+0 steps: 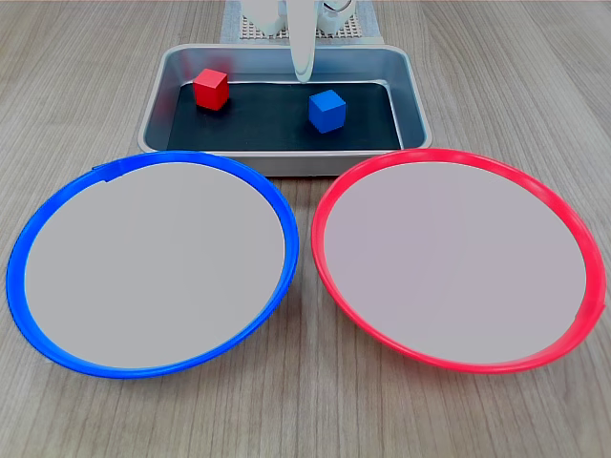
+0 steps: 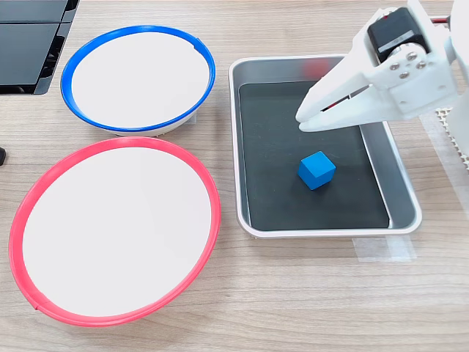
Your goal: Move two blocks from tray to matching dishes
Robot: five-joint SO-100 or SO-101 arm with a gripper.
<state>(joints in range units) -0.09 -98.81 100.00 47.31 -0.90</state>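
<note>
In the first exterior view, reading from the frame's left, the blue-rimmed dish [image 1: 153,262] lay at lower left and the red-rimmed dish [image 1: 458,258] at lower right, rims nearly touching, both bare; set side by side in front of the tray [image 1: 158,91], they seemed laid out as short drop-off targets, one per colour. The tray sat at upper centre, just behind both dishes; on its black floor the red block [image 1: 211,90] rested toward the left and the blue block [image 1: 326,111] toward the right, well apart, probably so that either could be gripped without nudging the other. Neither block had yet left the tray.

In the second exterior view the red-rimmed dish [image 2: 113,227] filled the lower left, the blue-rimmed dish [image 2: 138,79] the upper left, and the tray [image 2: 407,202] the centre right; the blue block [image 2: 316,169] lay near the middle of the floor. The gripper [image 2: 306,117] hung above the tray's upper half, tips pointing down and left, holding nothing, jaws together or nearly so; the arm hid the red block here, so it was likely poised over that one.
</note>
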